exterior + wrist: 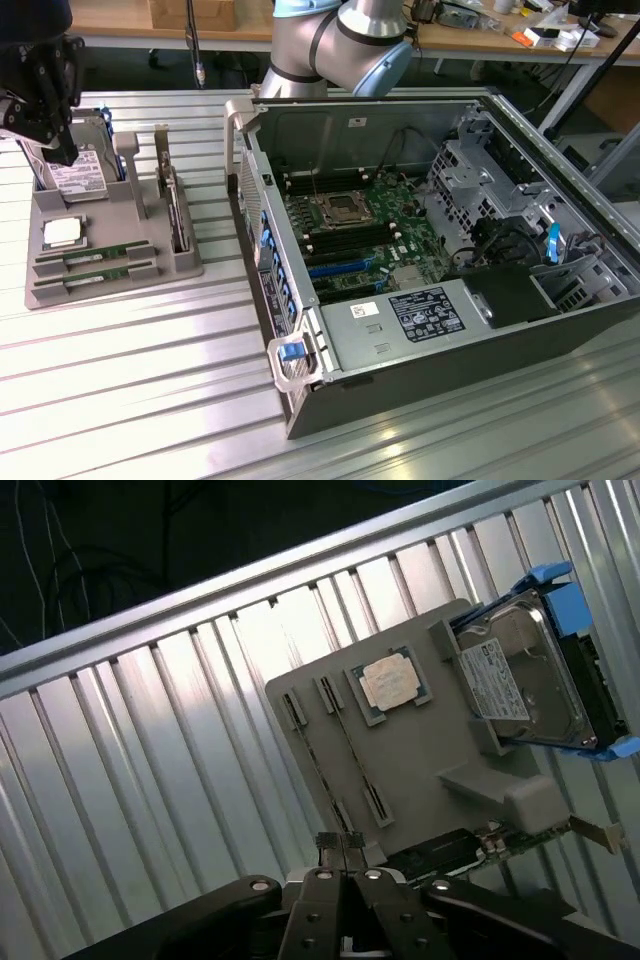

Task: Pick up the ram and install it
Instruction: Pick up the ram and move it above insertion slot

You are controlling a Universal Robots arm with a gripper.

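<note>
Two green ram sticks (pixel 97 254) lie side by side in slots at the near end of a grey holder tray (pixel 110 285) on the exterior view's left. In the wrist view they appear edge-on as thin strips (pixel 322 765) next to the silver processor chip (pixel 393 683). My black gripper (pixel 58 150) hangs over the tray's far end, above the hard drive (pixel 80 170) and well back from the ram. Its fingers (pixel 330 890) are pressed together, and the gripper (pixel 345 845) is shut with nothing between them. The open computer case (pixel 430 250) shows the motherboard's memory slots (pixel 345 240).
The tray also holds the processor chip (pixel 62 232), a hard drive in blue rails (pixel 535 675) and an upright expansion card (pixel 178 212). The ribbed metal table (pixel 130 390) runs between tray and case. The arm's base (pixel 340 45) stands behind the case.
</note>
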